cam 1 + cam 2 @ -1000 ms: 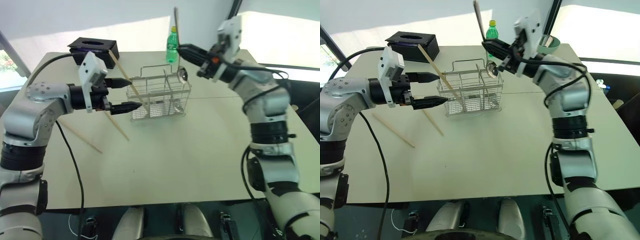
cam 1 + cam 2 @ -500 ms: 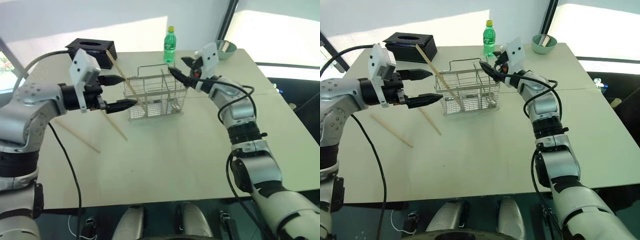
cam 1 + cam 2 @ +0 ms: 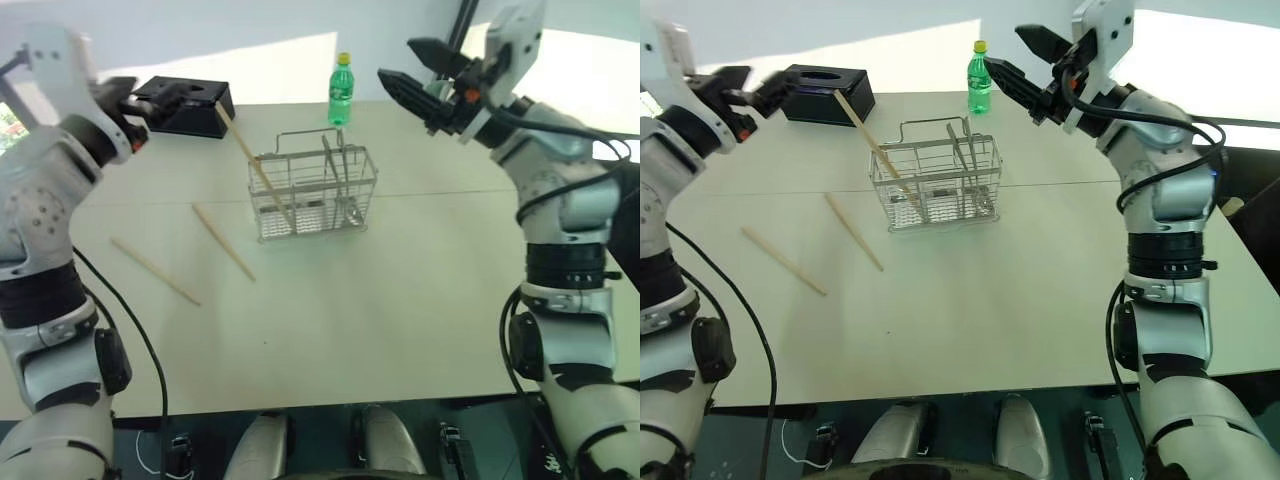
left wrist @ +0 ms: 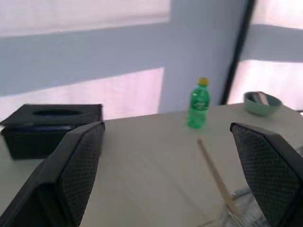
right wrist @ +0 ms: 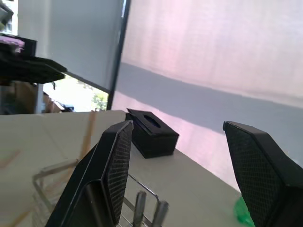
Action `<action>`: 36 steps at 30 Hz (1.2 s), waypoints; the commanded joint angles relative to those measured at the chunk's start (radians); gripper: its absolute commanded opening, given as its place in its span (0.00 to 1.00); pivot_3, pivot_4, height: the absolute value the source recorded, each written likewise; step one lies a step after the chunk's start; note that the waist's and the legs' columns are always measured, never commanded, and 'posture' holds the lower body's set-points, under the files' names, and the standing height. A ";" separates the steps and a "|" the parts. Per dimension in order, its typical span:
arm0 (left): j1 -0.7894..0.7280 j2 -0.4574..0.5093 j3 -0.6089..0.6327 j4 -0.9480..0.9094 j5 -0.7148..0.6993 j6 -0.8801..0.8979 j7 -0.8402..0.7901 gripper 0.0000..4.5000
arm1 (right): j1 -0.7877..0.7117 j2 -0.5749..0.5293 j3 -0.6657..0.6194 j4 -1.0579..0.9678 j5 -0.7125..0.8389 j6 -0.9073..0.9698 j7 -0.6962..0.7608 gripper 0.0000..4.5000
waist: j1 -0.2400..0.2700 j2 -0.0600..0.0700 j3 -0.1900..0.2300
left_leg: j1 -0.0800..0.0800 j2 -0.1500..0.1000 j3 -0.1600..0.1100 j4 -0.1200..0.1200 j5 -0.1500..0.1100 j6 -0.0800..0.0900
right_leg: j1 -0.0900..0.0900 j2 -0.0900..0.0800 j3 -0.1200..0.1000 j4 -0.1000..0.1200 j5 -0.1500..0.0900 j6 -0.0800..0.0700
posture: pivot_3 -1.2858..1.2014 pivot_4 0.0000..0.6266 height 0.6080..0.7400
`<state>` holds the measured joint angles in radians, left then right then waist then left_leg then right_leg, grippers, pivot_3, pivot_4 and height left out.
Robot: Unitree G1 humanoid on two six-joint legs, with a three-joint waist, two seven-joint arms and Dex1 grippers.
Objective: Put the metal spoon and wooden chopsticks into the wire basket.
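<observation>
The wire basket (image 3: 312,195) stands mid-table. Inside it the metal spoon (image 3: 350,210) stands bowl down, handle sticking up. One of the wooden chopsticks (image 3: 250,160) leans slanted in the basket's left end, and two more lie flat on the table to its left (image 3: 223,241) (image 3: 155,271). My left gripper (image 3: 752,88) is raised at the far left near the black box, open and holding nothing. High to the right of the basket, my right gripper (image 3: 400,62) is also open and holds nothing.
A black rectangular box (image 3: 185,100) sits at the table's back left. A green bottle (image 3: 343,90) stands behind the basket. A pale green bowl (image 4: 262,101) sits at the back right. The table (image 3: 380,330) has bare room in front.
My right gripper, shut on the spoon above the basket a second ago, opened, left the spoon in the basket and drew up and right. My left gripper swung up and left, away from the basket.
</observation>
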<state>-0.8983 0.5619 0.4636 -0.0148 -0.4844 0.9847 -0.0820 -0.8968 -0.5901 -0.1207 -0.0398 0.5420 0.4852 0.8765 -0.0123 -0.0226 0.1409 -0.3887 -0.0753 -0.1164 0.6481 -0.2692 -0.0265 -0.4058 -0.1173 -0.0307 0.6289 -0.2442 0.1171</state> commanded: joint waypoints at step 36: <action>-0.149 -0.111 0.234 0.866 0.229 -0.085 0.659 0.02 | 0.465 -0.167 -0.041 -0.469 0.303 0.239 0.035 0.71 | 0.026 -0.010 -0.003 | -0.001 -0.001 0.001 0.002 0.000 -0.002 | -0.002 -0.003 0.000 0.000 0.000 0.000 | 0.52 0.24 0.45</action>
<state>-1.0282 0.4387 0.6900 0.8430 -0.2337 0.9056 0.5735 -0.4299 -0.7508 -0.1272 -0.4778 0.8234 0.7302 0.9174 0.0142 -0.0321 0.1377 -0.3894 -0.0761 -0.1151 0.6496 -0.2691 -0.0282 -0.4077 -0.1198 -0.0307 0.6284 -0.2441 0.1174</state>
